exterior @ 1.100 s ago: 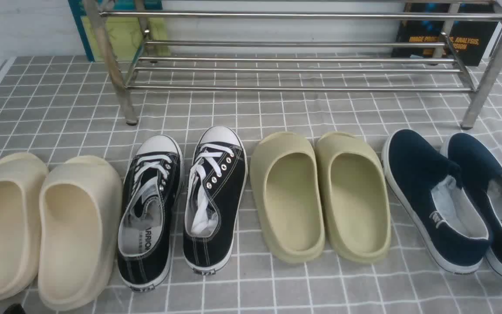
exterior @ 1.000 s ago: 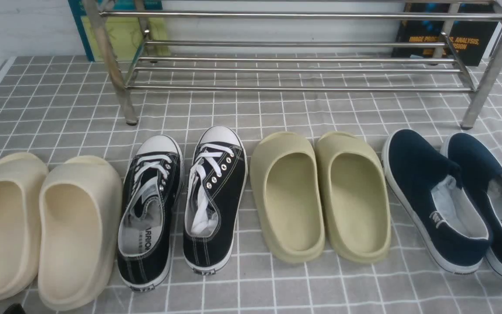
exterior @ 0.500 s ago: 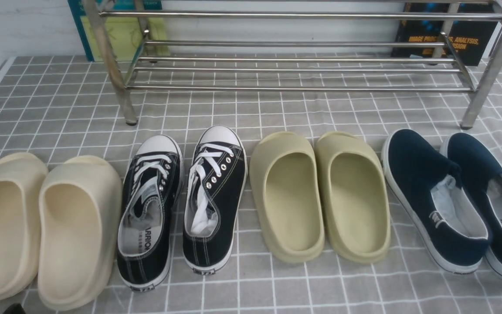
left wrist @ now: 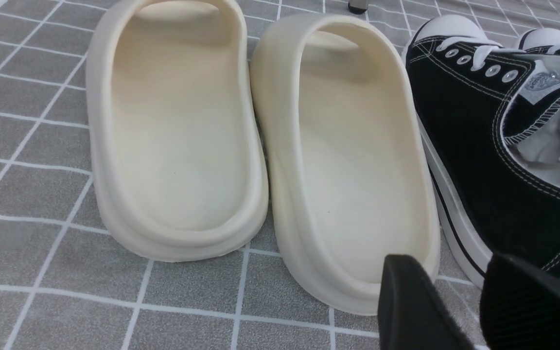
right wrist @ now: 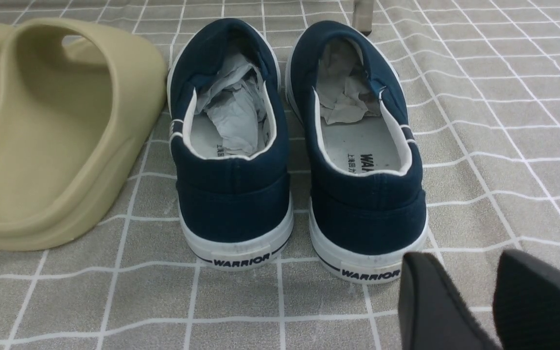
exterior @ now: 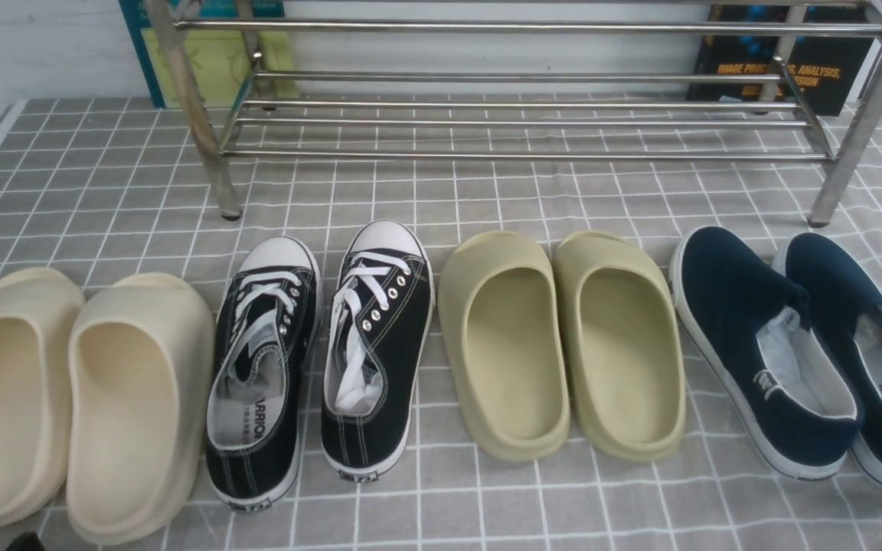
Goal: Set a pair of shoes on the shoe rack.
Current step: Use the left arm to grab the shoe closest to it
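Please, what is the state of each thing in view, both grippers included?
Black canvas lace-up sneakers: laced, soles down on the grey checked cloth, not gripped.
Shiny steel-tube shoe rack: upright, lower shelf holds no shoe.
Beige foam slides: soles down, untouched.
Olive foam slides: soles down, untouched.
Navy canvas slip-ons: soles down, stuffed with paper.
Left gripper: jaws open, holding nothing.
Right gripper: jaws open, holding nothing.

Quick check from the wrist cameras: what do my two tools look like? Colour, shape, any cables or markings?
The left tool and the right tool look alike. Each shows two matte black fingers, broad and wedge-shaped with rounded tips and a faintly textured surface. No cables, labels or markings show on them, and the arms themselves are out of frame.
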Robot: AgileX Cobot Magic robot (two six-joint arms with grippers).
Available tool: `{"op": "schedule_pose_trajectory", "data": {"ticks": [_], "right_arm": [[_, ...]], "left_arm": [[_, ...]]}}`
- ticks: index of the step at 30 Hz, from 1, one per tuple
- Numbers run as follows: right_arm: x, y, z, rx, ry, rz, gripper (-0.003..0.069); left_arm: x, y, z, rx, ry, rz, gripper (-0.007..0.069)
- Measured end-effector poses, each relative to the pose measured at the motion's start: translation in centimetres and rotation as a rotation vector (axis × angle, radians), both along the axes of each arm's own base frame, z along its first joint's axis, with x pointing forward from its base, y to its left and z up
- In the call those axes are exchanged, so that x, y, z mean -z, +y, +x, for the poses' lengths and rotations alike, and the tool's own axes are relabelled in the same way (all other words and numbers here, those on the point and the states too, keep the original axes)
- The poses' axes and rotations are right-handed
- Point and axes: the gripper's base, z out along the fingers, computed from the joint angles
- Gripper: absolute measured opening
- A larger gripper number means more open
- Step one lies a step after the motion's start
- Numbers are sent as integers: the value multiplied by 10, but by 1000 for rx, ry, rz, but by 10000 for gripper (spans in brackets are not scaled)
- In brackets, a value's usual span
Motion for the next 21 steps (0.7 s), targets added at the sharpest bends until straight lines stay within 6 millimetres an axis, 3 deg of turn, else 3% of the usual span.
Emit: {"op": "schedule_pose_trajectory", "data": {"ticks": [21], "right_arm": [[0,0,0,0,0,0,239]], "left_arm": [[0,1,0,-1,0,19,239]]}}
